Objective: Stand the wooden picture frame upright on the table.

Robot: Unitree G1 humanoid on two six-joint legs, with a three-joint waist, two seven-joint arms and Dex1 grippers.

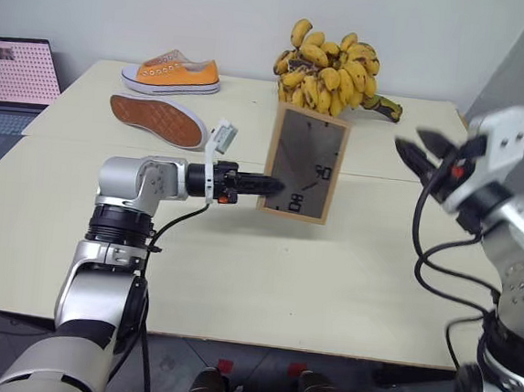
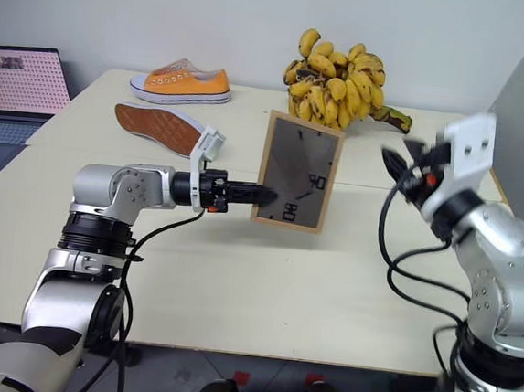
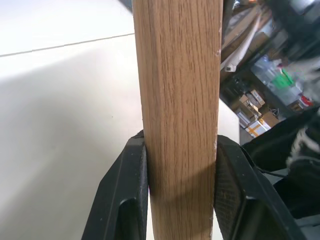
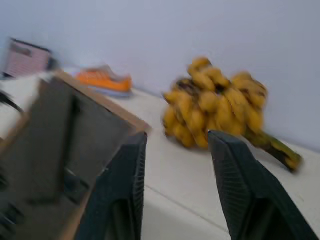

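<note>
Your left gripper (image 1: 276, 190) is clamped on the wooden picture frame (image 1: 306, 163); right gripper (image 1: 416, 147) hangs released. Bananas (image 1: 333, 71) and two shoes (image 1: 172, 74) sit behind on the table (image 1: 282, 280).

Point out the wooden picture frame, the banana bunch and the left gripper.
wooden picture frame (image 1: 305, 163): left eye view, on its grey back panel.
banana bunch (image 1: 329, 71): left eye view, middle of the bunch.
left gripper (image 1: 272, 189): left eye view, at its fingertips on the frame's edge.

The frame (image 3: 177, 115) is light wood with an open, streaky grain and a matt finish; its back panel (image 1: 303, 163) is dull grey-brown board. The counter (image 1: 237, 276) looks smooth, matt cream. The left gripper's fingers (image 3: 122, 200) are black, finely textured plastic.
</note>
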